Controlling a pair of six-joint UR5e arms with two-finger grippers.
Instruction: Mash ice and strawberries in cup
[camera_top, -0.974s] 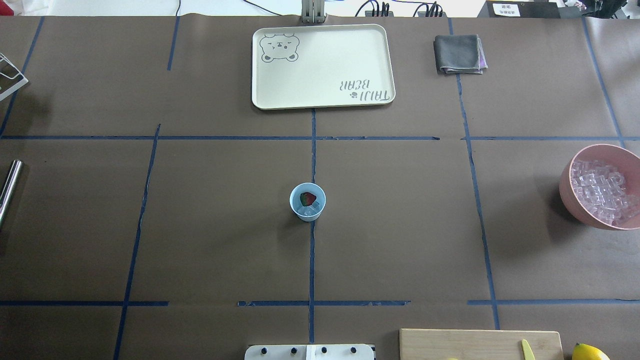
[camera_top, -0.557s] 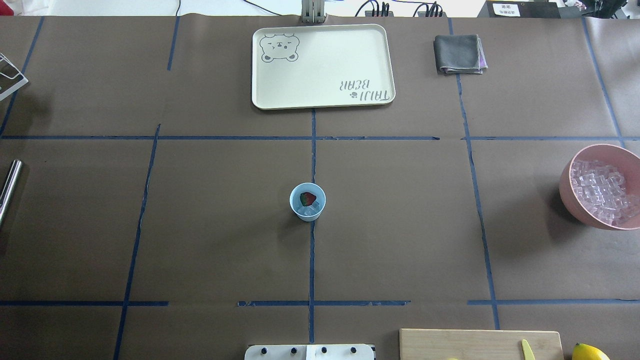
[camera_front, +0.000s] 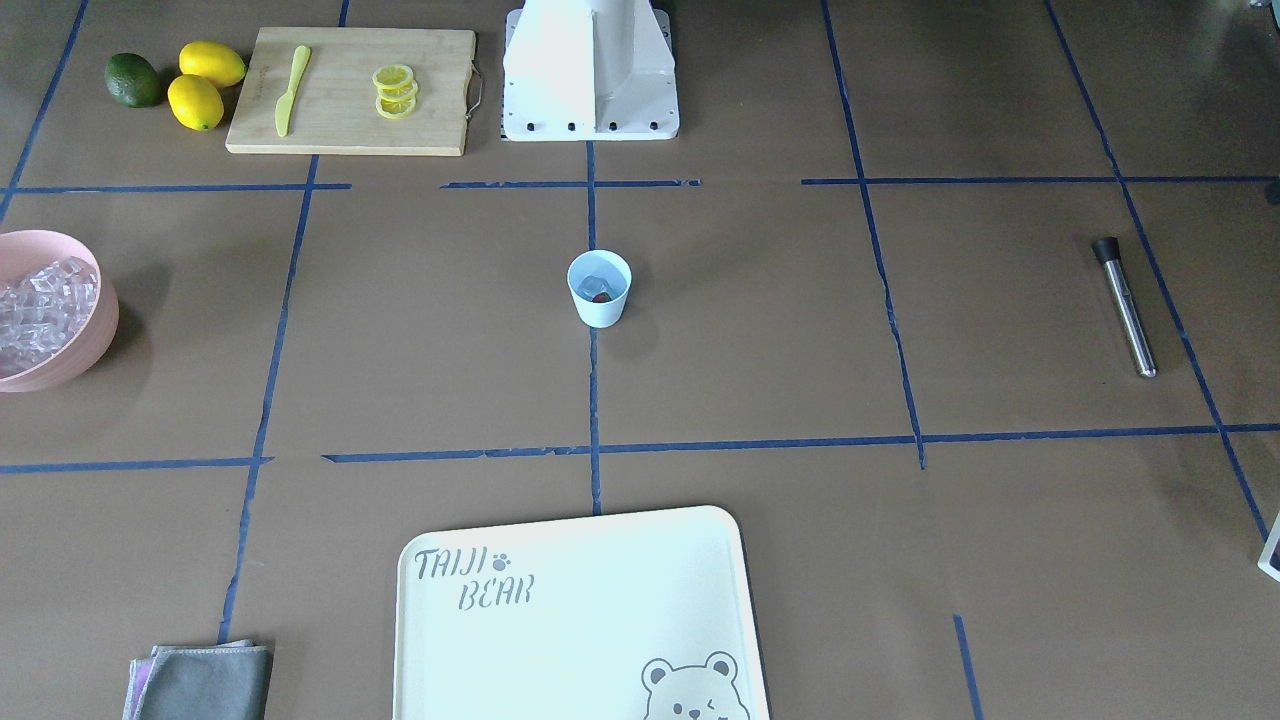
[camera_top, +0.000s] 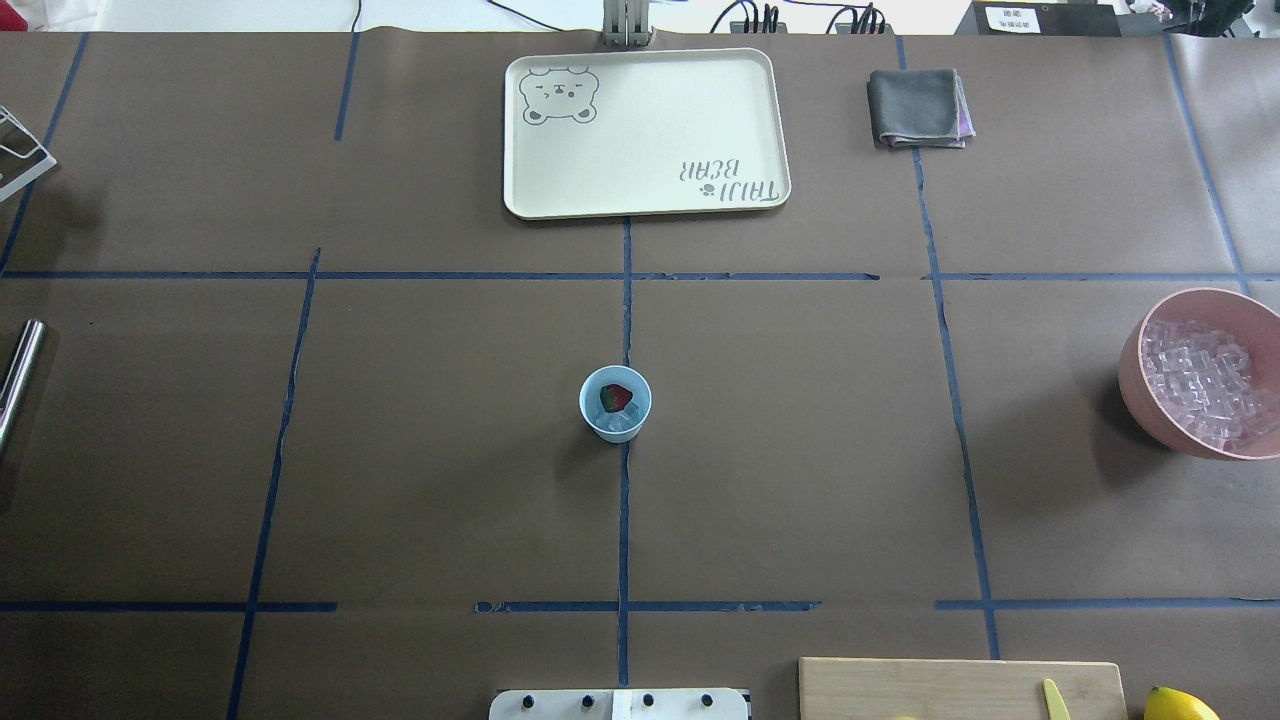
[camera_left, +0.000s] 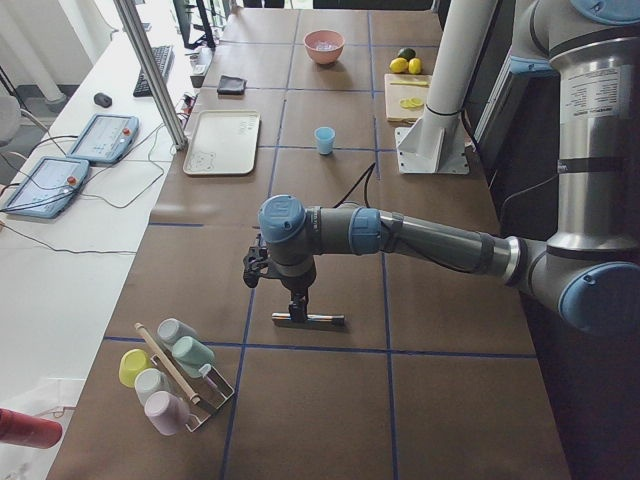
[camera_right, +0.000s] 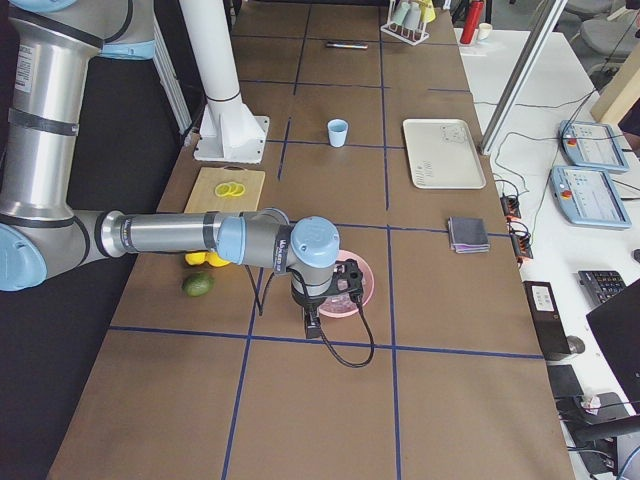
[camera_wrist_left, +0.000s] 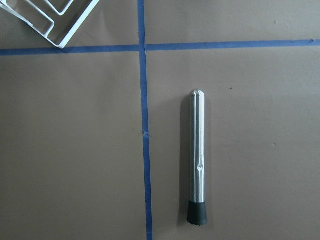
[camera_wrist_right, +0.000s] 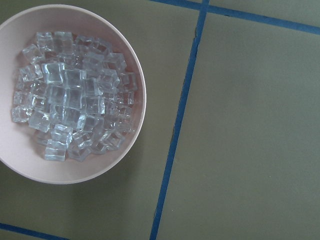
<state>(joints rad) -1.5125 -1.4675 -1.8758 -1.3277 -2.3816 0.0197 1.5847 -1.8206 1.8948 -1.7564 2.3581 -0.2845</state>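
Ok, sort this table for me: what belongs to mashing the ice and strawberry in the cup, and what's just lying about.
For the job: cup, strawberry, ice in the cup, steel muddler.

Lying about: pink bowl of spare ice, tray, grey cloth, cutting board, lemons, green fruit.

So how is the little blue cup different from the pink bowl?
The cup is small, pale blue and tapered; the bowl is much bigger, pink and round. The cup holds a red strawberry and a few ice cubes; the bowl holds only a pile of ice. The cup stands mid-table; the bowl sits far to the robot's right. Both stand upright, open-topped.
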